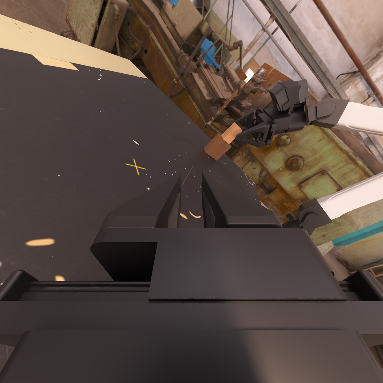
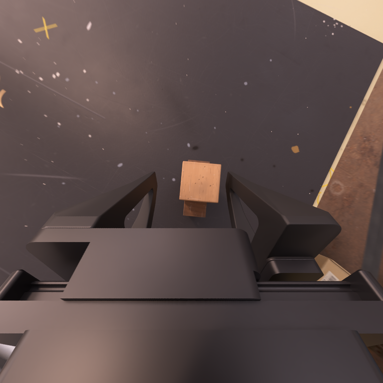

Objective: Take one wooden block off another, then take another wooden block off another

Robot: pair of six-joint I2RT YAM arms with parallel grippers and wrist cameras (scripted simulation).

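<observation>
A light wooden block [image 2: 200,182] sits on a darker wooden block [image 2: 194,209] near the right edge of the black table top [image 2: 207,83]. My right gripper [image 2: 191,173] is open. Its fingers [image 2: 238,186] stand on either side of the light block, with a gap on each side. The left wrist view shows the same stack far off: the light block [image 1: 229,134] on the dark block [image 1: 216,148], with the right gripper [image 1: 236,131] around the upper one. My left gripper [image 1: 191,182] hangs over the table, short of the stack, empty, with only a narrow slit between its fingers.
A yellow cross mark [image 1: 135,166] lies on the table left of the stack; it also shows in the right wrist view [image 2: 45,27]. The table's right edge [image 2: 352,116] runs close behind the blocks. A cardboard box [image 2: 331,269] lies on the floor beyond it. Rusty machinery [image 1: 290,165] stands past the table.
</observation>
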